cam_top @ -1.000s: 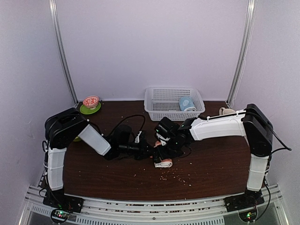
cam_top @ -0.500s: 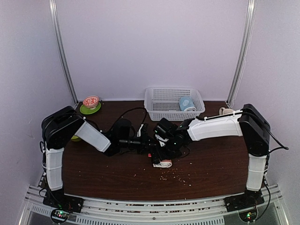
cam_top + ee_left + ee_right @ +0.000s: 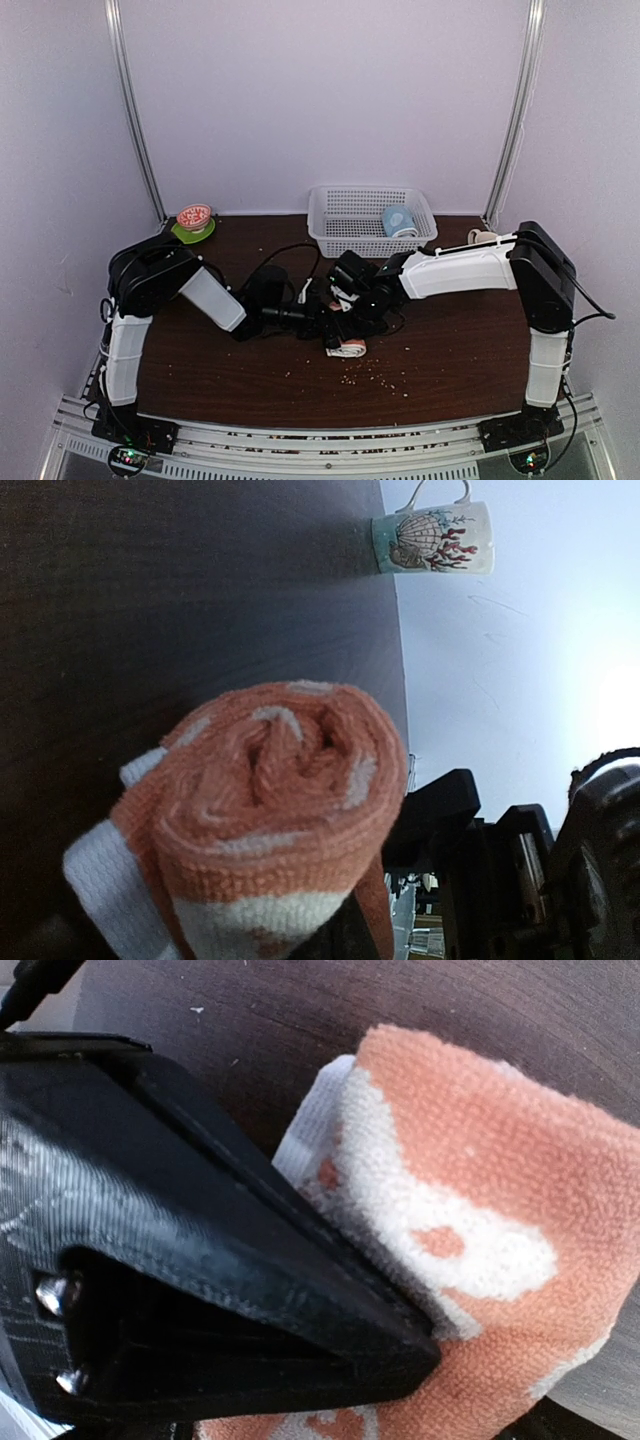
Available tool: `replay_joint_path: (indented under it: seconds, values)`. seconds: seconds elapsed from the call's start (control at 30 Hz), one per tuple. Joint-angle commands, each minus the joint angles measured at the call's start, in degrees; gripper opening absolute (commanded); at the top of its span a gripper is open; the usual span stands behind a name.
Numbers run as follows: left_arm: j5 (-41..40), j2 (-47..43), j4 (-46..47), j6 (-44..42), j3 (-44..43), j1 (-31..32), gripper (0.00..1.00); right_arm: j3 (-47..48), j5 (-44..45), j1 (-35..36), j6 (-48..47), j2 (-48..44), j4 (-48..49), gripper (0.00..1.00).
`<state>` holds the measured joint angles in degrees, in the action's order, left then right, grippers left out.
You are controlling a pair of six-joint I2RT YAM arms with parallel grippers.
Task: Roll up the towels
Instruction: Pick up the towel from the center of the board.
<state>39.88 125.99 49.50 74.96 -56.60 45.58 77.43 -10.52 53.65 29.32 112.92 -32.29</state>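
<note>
The orange-red towel with white swirls [image 3: 275,810] is wound into a tight roll, seen end-on in the left wrist view. In the top view it lies at mid table [image 3: 349,348], where both arms meet. My left gripper [image 3: 326,313] is shut, its fingers buried in the roll. My right gripper [image 3: 490,1380] stands open around the same roll [image 3: 490,1190], one black finger [image 3: 250,1260] lying flat against the cloth. The light blue towel [image 3: 398,221] sits in the white basket [image 3: 335,215] at the back.
A printed mug [image 3: 432,538] stands near the right back corner [image 3: 483,238]. A red bowl on a green saucer [image 3: 193,219] is at the back left. Crumbs [image 3: 375,375] are scattered in front of the towel. Cables trail over both wrists.
My left arm has pushed rightward, bringing its gripper closer against the roll and the right gripper. The right arm and the roll have barely shifted.
</note>
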Motion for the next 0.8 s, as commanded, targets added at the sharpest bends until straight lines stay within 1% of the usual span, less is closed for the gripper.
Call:
replay_joint_path:
  seconds: [0.0,0.17,0.37,0.47,0.63,0.77]
  values:
    - [-1.7,2.2,0.7,0.1,1.6,-0.6,0.00,0.2,-0.2,-0.1,0.3,-3.4,-0.7,0.95]
    - [-3.1,3.1,0.1,0.0,2.5,-1.0,0.00,-2.7,-1.4,-0.6,3.3,-7.7,0.2,0.96]
    - [-4.3,3.0,-0.6,-0.2,3.6,-1.1,0.00,-11.2,-3.2,-3.3,12.4,-14.3,7.3,0.96]
    - [-4.6,2.7,-0.8,-0.5,4.1,-1.1,0.00,-13.7,-4.4,-3.8,16.4,-14.0,10.5,0.96]
    - [-4.9,2.3,-1.8,-1.2,4.3,-1.1,0.00,-15.2,-8.4,-3.9,20.9,-11.1,16.5,0.97]
    - [-5.0,2.1,-2.1,-1.5,4.4,-1.0,0.00,-14.8,-8.3,-3.5,21.3,-9.7,16.3,0.97]
